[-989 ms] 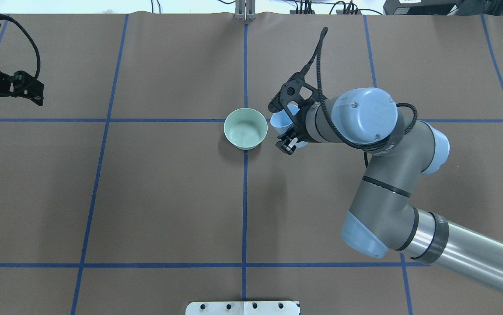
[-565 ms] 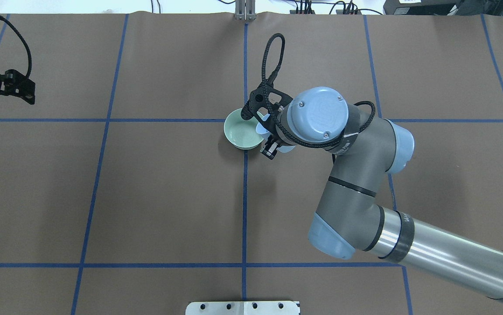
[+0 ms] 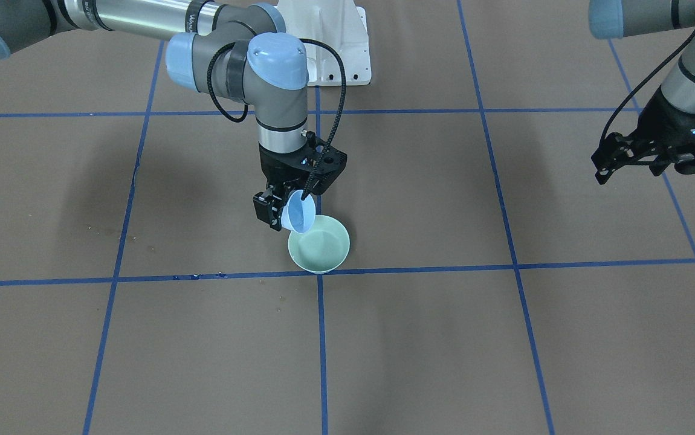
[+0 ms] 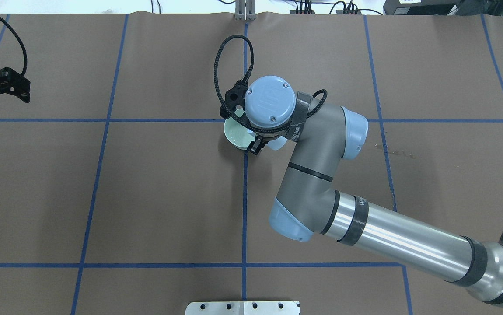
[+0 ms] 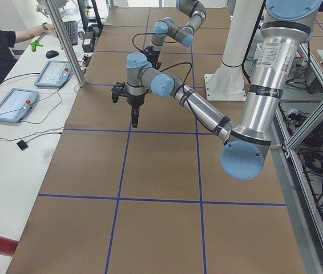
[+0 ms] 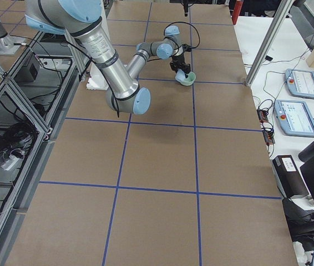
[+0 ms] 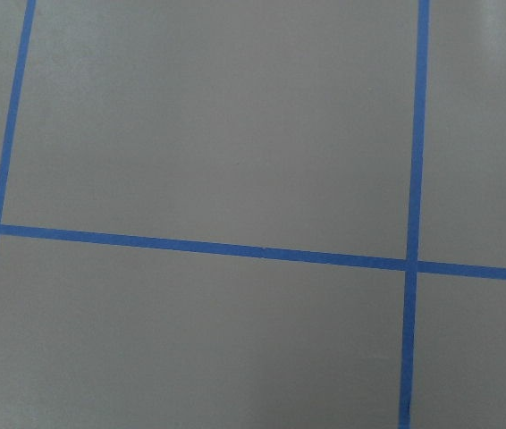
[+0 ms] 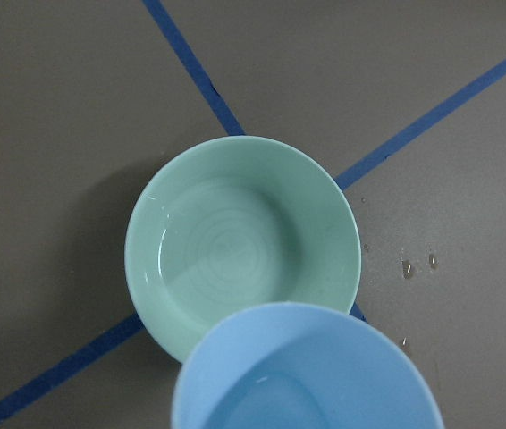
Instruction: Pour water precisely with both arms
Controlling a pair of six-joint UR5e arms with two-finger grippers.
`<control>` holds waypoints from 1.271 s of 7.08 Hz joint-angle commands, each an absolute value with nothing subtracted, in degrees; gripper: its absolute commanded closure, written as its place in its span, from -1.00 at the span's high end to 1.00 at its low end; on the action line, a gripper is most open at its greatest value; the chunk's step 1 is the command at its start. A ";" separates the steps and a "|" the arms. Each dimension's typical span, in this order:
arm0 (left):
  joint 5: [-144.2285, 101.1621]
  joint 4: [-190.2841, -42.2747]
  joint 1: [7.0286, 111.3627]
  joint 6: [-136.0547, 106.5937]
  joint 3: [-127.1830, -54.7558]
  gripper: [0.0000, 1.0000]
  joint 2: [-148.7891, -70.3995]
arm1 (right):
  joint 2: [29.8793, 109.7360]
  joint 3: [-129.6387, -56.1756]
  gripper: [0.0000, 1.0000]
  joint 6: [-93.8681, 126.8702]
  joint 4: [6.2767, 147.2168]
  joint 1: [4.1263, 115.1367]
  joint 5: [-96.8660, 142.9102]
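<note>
Right wrist-mounted view gives us the best look at the water [image 8: 266, 404]. It is a clear, colourless pool low inside the light blue plastic cup [image 8: 307, 375], seen only as a faint edge and glints. The cup is tipped, with its rim over the near edge of the round pale green ceramic bowl [image 8: 244, 241]. We can't tell whether the rings in the bowl are ripples or glaze. A few droplets [image 8: 405, 266] sit on the brown table cover [image 3: 504, 338] just beside the bowl.

The black two-finger right gripper [image 3: 287, 208] is clamped on the cup's wall. The left gripper [image 3: 610, 158] hangs well off to the side over bare table, fingers spread as far as we can see and nothing between them.

As we judge it, the water can only be handled through the cup. It will slosh and run out fast once the lip drops. The cup looks light, thin and smooth, so it could slip or flex. We'd grip the side wall mid-height and tilt slowly. The bowl looks heavier and breakable.
</note>
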State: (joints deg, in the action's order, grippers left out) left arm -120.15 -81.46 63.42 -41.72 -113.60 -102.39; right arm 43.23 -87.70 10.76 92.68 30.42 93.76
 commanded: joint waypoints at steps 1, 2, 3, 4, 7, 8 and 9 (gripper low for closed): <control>-120.23 -81.47 63.81 -41.48 -112.77 1.00 -102.48 | 40.01 -85.35 -1.00 9.85 98.76 30.41 93.34; -120.23 -81.47 63.90 -41.48 -112.42 1.00 -102.48 | 38.95 -85.34 -1.00 9.41 101.49 30.41 93.25; -120.23 -81.47 64.77 -40.70 -111.89 1.00 -102.48 | 37.28 -85.08 -1.00 8.97 104.91 30.67 93.16; -120.32 -81.47 65.82 -39.04 -111.01 1.00 -102.48 | 35.09 -83.25 -1.00 8.44 107.99 30.59 91.95; -122.08 -81.47 66.36 -38.85 -109.87 1.00 -102.57 | 30.32 -80.33 -1.00 8.52 116.71 30.32 89.75; -122.08 -81.47 66.36 -38.76 -109.34 1.00 -102.74 | 30.41 -79.90 -1.00 8.44 117.94 29.97 88.34; -122.78 -81.47 66.36 -38.85 -108.90 1.00 -102.92 | 30.50 -79.89 -1.00 8.44 118.82 29.45 87.29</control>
State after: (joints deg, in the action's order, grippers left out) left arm -122.20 -81.47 66.32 -38.81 -109.46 -102.73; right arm 30.49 -80.10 8.46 117.44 29.98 88.71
